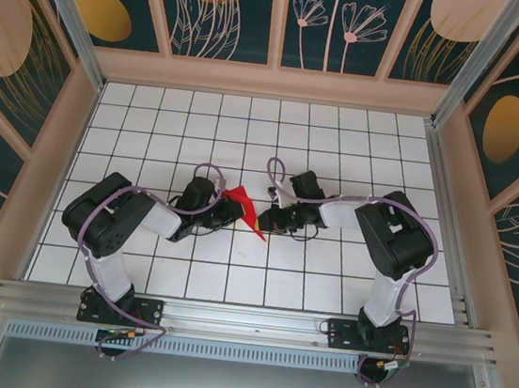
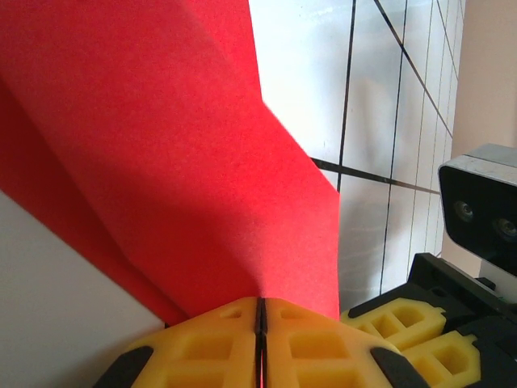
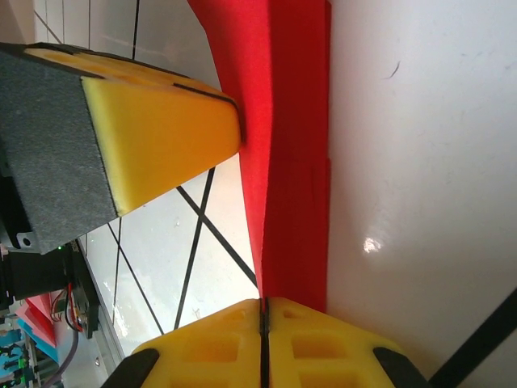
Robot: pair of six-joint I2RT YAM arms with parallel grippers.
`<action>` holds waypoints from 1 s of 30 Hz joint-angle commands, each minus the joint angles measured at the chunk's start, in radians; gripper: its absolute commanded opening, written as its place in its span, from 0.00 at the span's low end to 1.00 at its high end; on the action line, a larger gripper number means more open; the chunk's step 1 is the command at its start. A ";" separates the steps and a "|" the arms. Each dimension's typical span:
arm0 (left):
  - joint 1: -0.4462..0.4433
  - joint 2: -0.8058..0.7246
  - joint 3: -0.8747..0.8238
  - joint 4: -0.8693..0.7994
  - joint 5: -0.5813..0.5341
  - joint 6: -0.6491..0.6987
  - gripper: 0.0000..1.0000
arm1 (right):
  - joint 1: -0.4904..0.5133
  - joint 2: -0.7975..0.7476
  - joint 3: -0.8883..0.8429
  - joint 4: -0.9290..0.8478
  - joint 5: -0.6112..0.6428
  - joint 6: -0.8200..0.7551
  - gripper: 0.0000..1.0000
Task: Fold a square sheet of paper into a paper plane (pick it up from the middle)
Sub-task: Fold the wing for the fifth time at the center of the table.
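The red sheet of paper (image 1: 247,209), folded into a narrow creased shape, hangs just above the tiled table between my two grippers. My left gripper (image 1: 231,209) is shut on its left side. In the left wrist view the red paper (image 2: 178,162) fans out from the closed yellow fingertips of the left gripper (image 2: 260,311). My right gripper (image 1: 271,218) is shut on the other end. In the right wrist view a folded edge of the paper (image 3: 291,162) runs into the seam of the right gripper (image 3: 262,309). One left finger (image 3: 161,137) presses the paper from the side.
The white grid-tiled table (image 1: 248,136) is walled by a wooden frame, with an aluminium rail (image 1: 244,320) along the near edge. The right arm's yellow fingers (image 2: 396,323) and its wrist camera (image 2: 485,206) sit close to the left gripper.
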 commanded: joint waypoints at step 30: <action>-0.022 0.035 0.040 -0.070 -0.002 0.002 0.12 | 0.007 0.053 0.035 -0.063 0.050 -0.037 0.10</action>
